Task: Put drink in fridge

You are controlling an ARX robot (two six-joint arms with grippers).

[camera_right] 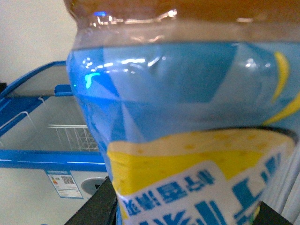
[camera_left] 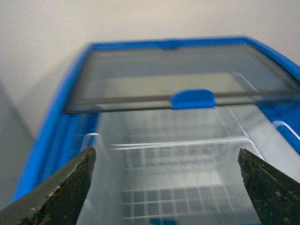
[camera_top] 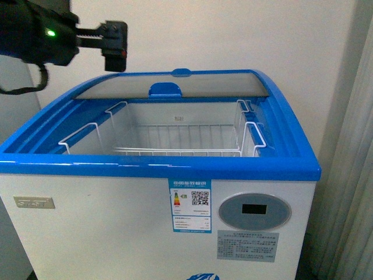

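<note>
Drink showed only in right wrist view, gripped by right pincer | left pincer stood wide at upper left of front frame, above fridge rim.

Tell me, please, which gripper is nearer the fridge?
Left. The left gripper hovers open over the fridge; the right gripper holds the drink back from its front, outside the front view.

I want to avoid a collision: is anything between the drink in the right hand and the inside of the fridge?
The fridge's front wall and blue rim block the drink. The glass lid is slid to the back, so the fridge is open above its wire basket. The left hand hangs high at the left.
</note>
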